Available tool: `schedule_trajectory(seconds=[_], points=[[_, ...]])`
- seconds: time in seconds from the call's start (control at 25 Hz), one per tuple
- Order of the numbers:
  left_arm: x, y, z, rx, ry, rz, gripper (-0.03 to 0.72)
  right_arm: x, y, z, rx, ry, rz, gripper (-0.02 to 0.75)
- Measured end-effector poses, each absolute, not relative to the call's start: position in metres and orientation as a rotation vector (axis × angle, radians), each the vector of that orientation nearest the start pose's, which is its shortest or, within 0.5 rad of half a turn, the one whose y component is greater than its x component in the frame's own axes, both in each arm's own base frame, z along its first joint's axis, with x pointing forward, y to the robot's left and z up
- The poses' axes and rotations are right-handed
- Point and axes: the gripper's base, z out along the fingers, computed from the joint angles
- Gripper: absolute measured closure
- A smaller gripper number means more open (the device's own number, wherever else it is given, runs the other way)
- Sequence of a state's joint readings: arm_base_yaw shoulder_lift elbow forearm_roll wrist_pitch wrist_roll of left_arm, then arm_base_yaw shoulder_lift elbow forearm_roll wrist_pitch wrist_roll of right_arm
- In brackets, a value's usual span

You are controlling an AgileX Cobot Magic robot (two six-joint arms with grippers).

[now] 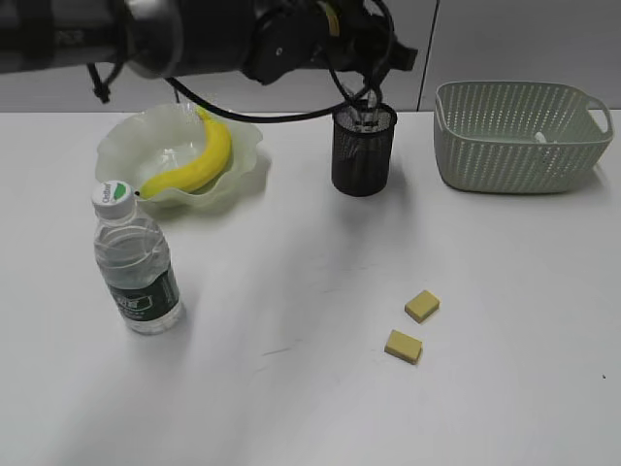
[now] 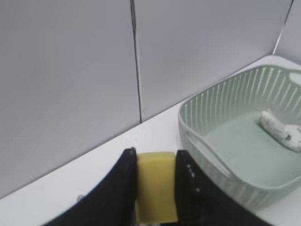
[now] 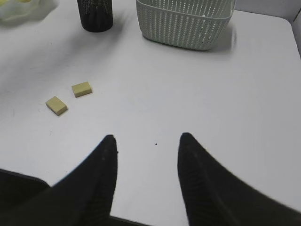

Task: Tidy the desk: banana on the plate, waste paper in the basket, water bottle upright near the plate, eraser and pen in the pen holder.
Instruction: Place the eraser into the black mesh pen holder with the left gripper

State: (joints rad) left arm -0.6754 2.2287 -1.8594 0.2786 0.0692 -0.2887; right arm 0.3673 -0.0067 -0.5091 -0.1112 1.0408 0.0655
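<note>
My left gripper (image 2: pixel 155 152) is shut on a yellow eraser (image 2: pixel 155 188). In the exterior view it hangs right over the black mesh pen holder (image 1: pixel 364 155). Two more yellow erasers (image 1: pixel 422 306) (image 1: pixel 404 346) lie on the white desk (image 1: pixel 291 388) at front right. The banana (image 1: pixel 199 160) lies in the ruffled green plate (image 1: pixel 247 146). The water bottle (image 1: pixel 136 262) stands upright in front of the plate. The waste paper (image 2: pixel 282 129) lies in the sage-green basket (image 2: pixel 225 141). My right gripper (image 3: pixel 148 146) is open and empty over bare desk. I see no pen clearly.
The basket (image 1: pixel 519 146) stands at the back right, to the right of the pen holder. The left arm (image 1: pixel 194 39) stretches across the back of the desk above the plate. A grey wall runs behind the desk. In the right wrist view the desk's right edge (image 3: pixel 295 33) shows.
</note>
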Motion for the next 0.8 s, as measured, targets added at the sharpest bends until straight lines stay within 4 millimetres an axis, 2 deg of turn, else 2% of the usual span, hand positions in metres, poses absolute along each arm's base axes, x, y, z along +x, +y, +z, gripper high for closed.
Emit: schedule_trajectory(seconds=[0.12, 0.2, 0.4, 0.48, 0.6, 0.72, 0.8], points=[[0.43, -0.335, 0.22, 0.625, 1.883, -0.419, 0.504, -0.003, -0.01, 0.282, -0.297, 1.985, 0.145, 0.388], [0.433, -0.336, 0.211, 0.636, 1.897, -0.407, 0.479, -0.003, -0.01, 0.282, -0.297, 1.985, 0.145, 0.388], [0.433, -0.337, 0.209, 0.639, 1.893, -0.405, 0.256, -0.003, -0.01, 0.282, -0.297, 1.985, 0.145, 0.388], [0.433, -0.336, 0.212, 0.638, 1.9, -0.399, 0.221, -0.003, -0.01, 0.282, -0.297, 1.985, 0.145, 0.388], [0.429, -0.33, 0.219, 0.642, 1.967, -0.35, 0.205, -0.003, -0.01, 0.282, -0.297, 1.985, 0.145, 0.388], [0.422, -0.319, 0.241, 0.632, 2.022, -0.306, 0.242, -0.003, -0.01, 0.282, -0.297, 1.984, 0.145, 0.388], [0.411, -0.311, 0.266, 0.622, 1.993, -0.315, 0.283, -0.003, -0.01, 0.282, -0.297, 1.984, 0.145, 0.388]])
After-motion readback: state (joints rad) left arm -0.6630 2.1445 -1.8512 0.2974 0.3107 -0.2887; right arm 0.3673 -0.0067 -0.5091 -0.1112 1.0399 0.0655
